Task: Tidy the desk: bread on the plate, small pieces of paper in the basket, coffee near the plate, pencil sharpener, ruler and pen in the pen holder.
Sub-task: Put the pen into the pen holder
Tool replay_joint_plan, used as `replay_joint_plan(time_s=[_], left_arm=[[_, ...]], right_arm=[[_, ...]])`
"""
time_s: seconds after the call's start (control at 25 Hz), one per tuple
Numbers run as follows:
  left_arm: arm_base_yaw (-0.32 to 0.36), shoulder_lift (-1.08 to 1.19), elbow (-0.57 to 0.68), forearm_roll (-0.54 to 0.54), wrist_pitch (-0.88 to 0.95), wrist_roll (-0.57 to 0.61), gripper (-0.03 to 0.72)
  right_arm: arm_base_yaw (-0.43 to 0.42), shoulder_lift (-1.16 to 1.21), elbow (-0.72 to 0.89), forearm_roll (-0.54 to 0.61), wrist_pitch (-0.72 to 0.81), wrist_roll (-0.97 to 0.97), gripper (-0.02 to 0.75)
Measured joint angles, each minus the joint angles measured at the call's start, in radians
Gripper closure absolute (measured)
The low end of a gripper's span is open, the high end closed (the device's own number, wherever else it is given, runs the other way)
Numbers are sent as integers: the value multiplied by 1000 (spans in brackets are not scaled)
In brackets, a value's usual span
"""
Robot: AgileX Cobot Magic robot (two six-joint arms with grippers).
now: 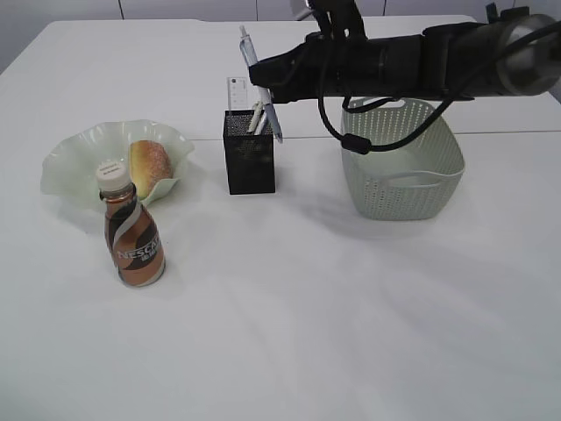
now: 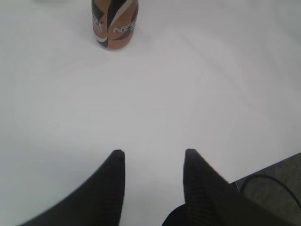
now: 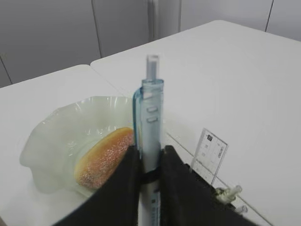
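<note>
My right gripper [image 1: 266, 88] is shut on the blue pen [image 1: 260, 81], which it holds tilted over the black mesh pen holder [image 1: 250, 162]. The pen's lower tip sits at the holder's right rim. In the right wrist view the pen [image 3: 151, 113] stands between the fingers [image 3: 127, 179]. The clear ruler [image 1: 237, 92] and a white item [image 1: 256, 118] stick out of the holder. Bread [image 1: 151, 167] lies on the pale green plate [image 1: 79, 162], and the coffee bottle [image 1: 131, 232] stands just in front of it. My left gripper [image 2: 154, 153] hangs open over bare table. Paper pieces and the pencil sharpener are not visible.
The pale green basket [image 1: 403, 171] stands right of the pen holder, under my right arm and its cable. The coffee bottle [image 2: 115, 23] is far ahead of the left gripper. A dark table edge [image 2: 273, 183] shows at the lower right of the left wrist view.
</note>
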State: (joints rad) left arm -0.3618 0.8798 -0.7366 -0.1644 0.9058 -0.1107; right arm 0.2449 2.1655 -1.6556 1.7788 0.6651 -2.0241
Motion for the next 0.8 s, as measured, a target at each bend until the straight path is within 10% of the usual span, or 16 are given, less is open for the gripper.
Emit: replay_joint_plan(time_s=[0.8], left_arm=[[0, 61, 0, -6, -31, 0, 381]], right_arm=[[-2, 134, -214, 2, -4, 17, 664]])
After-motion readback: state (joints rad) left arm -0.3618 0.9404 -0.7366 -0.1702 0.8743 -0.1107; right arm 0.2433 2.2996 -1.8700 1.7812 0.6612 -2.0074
